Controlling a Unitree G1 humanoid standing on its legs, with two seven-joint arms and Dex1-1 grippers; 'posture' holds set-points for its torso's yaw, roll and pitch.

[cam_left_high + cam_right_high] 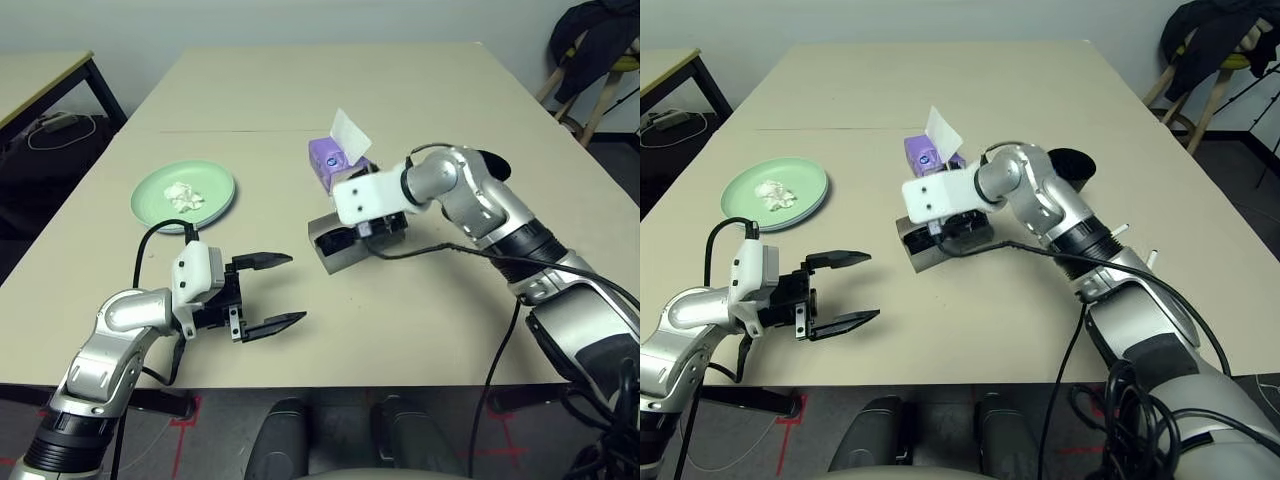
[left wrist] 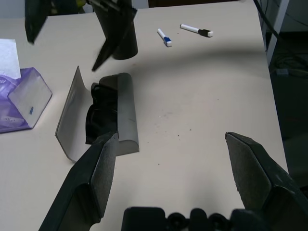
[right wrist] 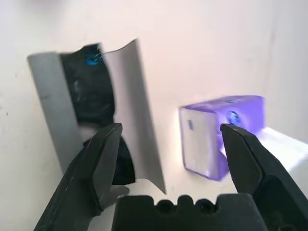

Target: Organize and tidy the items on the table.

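Sunglasses sat inside the grey glasses case, lid up, mid-table, just in front of the purple tissue box. Right gripper hovered above the case with jaws spread wide and nothing held; left gripper also gaped empty near the front edge of the table, a short way left of the case. Step in hand looked like closing the case: best done by bringing one right finger behind the raised lid and pushing it down and over the glasses, not pinching the lid. Case is light and would likely skid on the smooth top, so bracing it with the left gripper would help. Check that no temple arm pokes out before pressing. The green plate with the tissue wad, black cup and two pens were left to sort.
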